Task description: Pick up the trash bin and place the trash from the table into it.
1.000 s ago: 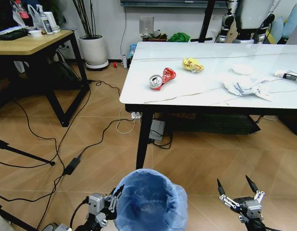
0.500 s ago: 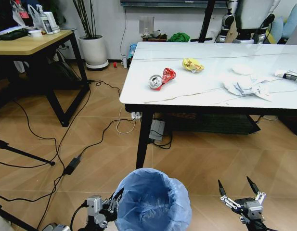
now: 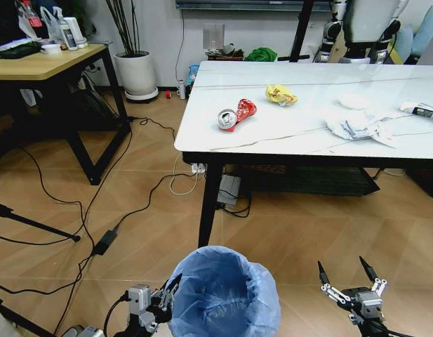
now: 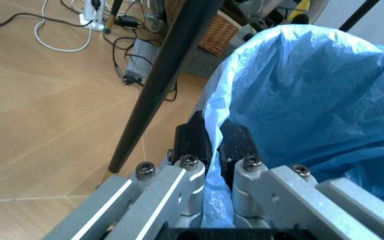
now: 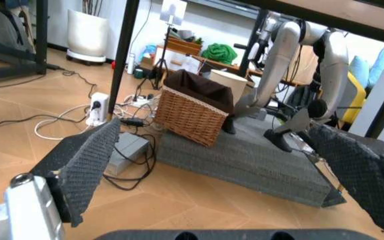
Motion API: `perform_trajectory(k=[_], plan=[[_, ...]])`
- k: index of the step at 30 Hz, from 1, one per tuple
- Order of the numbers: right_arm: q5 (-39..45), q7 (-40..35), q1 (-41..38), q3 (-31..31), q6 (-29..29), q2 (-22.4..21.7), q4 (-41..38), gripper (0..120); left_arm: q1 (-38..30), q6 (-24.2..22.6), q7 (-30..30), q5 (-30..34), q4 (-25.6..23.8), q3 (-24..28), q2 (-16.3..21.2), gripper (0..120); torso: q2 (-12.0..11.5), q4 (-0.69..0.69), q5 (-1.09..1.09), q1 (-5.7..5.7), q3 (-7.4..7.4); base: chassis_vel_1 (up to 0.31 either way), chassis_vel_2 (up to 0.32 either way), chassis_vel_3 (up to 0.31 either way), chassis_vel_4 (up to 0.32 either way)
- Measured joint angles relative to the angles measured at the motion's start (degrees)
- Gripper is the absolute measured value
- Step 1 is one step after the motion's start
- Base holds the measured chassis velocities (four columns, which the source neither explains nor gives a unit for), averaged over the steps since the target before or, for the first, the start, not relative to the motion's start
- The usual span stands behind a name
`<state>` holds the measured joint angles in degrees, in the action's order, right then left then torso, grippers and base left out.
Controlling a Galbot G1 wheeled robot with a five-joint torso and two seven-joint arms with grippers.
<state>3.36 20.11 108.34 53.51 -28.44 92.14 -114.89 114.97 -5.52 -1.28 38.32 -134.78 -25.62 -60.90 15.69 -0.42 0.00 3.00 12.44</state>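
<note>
Pinching the rim and blue liner of the trash bin (image 3: 223, 293), the left gripper (image 3: 168, 293) has its fingers pressed together on the bag, the bin just beside it over the wooden floor (image 3: 132, 232). Right gripper (image 3: 347, 274): fingers spread wide, holding nothing, on the bin's other side. Table (image 3: 300, 137): beyond both grippers. On it: crushed can (image 3: 235, 114), yellow wrapper (image 3: 280, 94), crumpled paper (image 3: 360, 127).

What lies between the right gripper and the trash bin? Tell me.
In the head view, bare wooden floor separates the right gripper, jaws open, from the trash bin. The left gripper is clamped on the bin's bag rim.
</note>
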Motion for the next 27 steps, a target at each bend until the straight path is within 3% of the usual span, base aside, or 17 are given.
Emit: perform_trajectory(k=[27], plan=[[0.1, 0.0, 0.5, 0.2, 0.0, 0.0, -1.0, 100, 0.0, -0.1, -0.6, 0.9, -0.3, 0.0, 0.0, 0, 6.5, 0.00, 0.00, 2.23, 4.24, 0.000, 0.000, 0.000, 0.000]])
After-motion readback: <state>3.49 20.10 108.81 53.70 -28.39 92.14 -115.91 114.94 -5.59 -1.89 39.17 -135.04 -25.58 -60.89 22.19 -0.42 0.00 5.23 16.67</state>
